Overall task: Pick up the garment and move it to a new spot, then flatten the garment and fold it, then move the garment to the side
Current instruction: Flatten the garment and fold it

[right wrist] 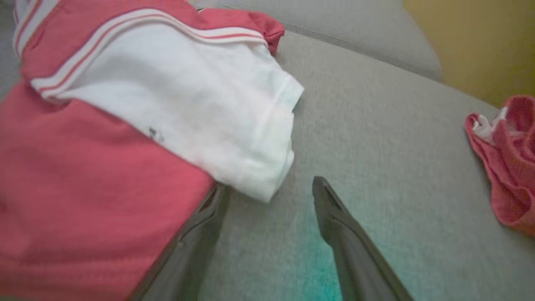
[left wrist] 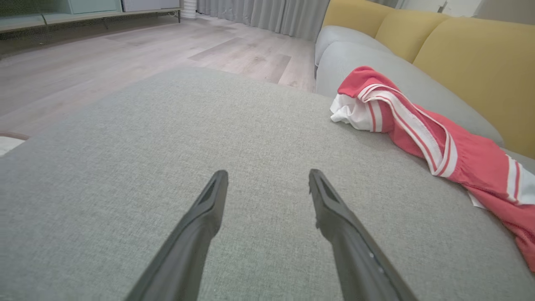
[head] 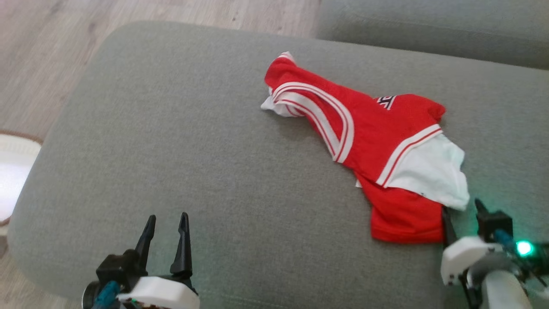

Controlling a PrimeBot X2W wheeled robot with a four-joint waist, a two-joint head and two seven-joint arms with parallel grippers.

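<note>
Two claws are spread, and neither grips anything. My left claw is over the near-left part of the grey woven-fabric sofa cushion, well apart from the task item. The red fabric garment with white sleeves and white striped trim lies crumpled on the cushion's far-right part, running diagonally toward its near-right edge. My right claw is at that near-right edge. Its left finger lies against the garment's red hem, and the white sleeve end lies just beyond the fingertips.
</note>
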